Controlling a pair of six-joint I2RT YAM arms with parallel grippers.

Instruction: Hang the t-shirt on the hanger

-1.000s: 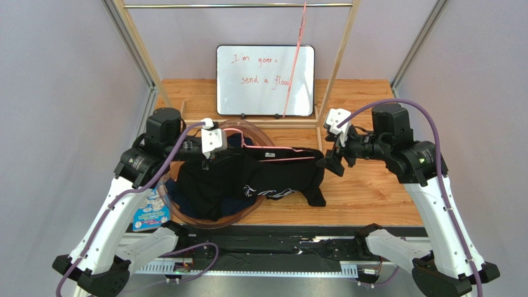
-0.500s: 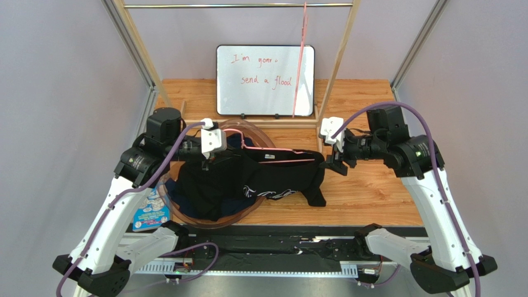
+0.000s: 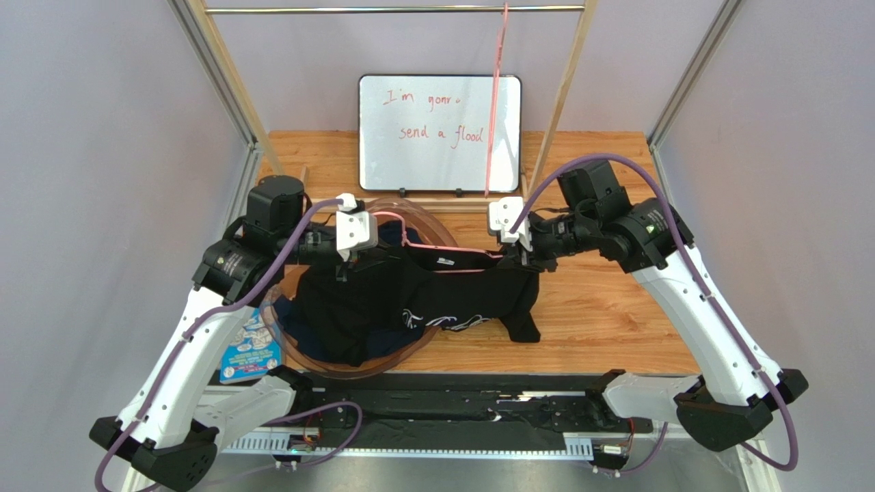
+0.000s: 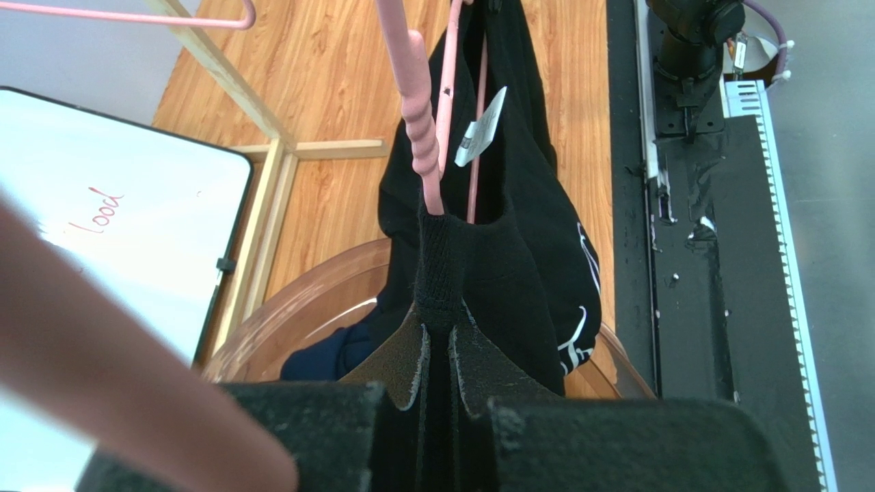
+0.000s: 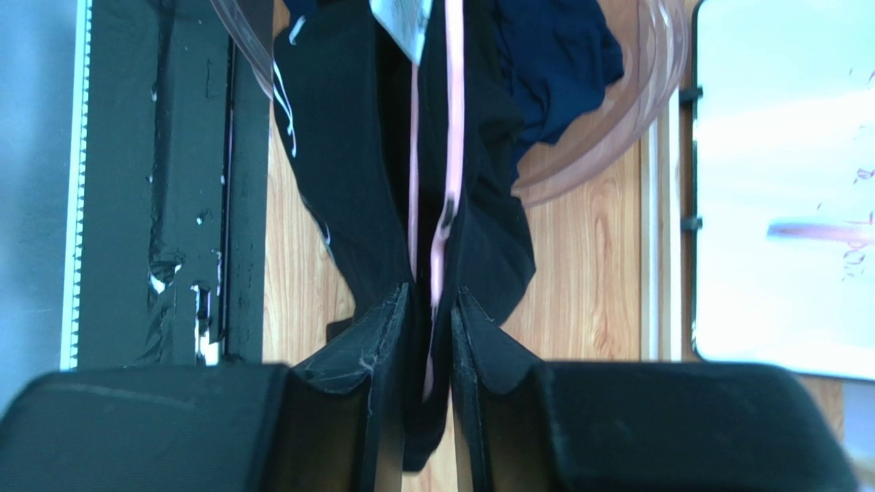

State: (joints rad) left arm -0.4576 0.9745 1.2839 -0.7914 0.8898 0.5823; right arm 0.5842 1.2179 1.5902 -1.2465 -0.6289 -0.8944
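Note:
The black t-shirt (image 3: 457,295) with white script hangs stretched between my two grippers above the table. The pink hanger (image 3: 452,249) lies inside its neck and shoulder. My left gripper (image 3: 347,269) is shut on the black collar (image 4: 440,256), with the hanger's (image 4: 416,123) twisted neck rising just beyond the pads. My right gripper (image 3: 522,258) sits at the shirt's right shoulder. In the right wrist view its jaws (image 5: 431,295) stand narrow, pinching black t-shirt (image 5: 339,154) fabric with the pink hanger (image 5: 453,123) wire running between them.
A clear brownish round tub (image 3: 308,361) under the shirt holds a navy garment (image 5: 555,62). A whiteboard (image 3: 440,133) stands at the back. A second pink hanger (image 3: 496,103) hangs from the top rail. Wooden frame posts (image 3: 560,97) flank it. A blue packet (image 3: 250,349) lies left.
My right arm has swung left to the shirt's right shoulder and its jaws have narrowed from wide open onto the fabric. The left arm has held still.

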